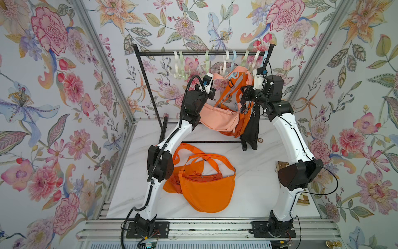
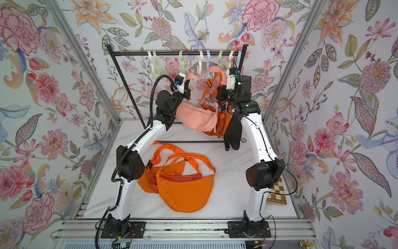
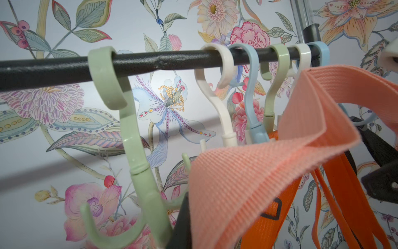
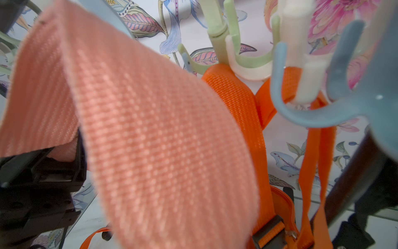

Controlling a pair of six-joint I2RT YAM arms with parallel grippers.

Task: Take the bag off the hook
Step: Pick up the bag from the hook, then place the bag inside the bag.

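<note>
At 6 o'clock, nearest, orange bags point(image 1: 206, 191) lie heaped on the marble table point(image 1: 254, 172). Beyond, toward 12, the peach sling bag point(image 1: 219, 117) hangs clear of the table, its long axis running 10 to 4 o'clock and its strap point(image 1: 228, 72) arching upward. The left gripper point(image 1: 212, 87) pinches the strap's 9 o'clock run. The right gripper point(image 1: 247, 92), jaws pressed together, clamps the 3 o'clock run. Farthest, the strap's peak is beside a blue hook point(image 1: 235, 74) under the black rail point(image 1: 155, 54). I cannot tell whether they touch.
</note>
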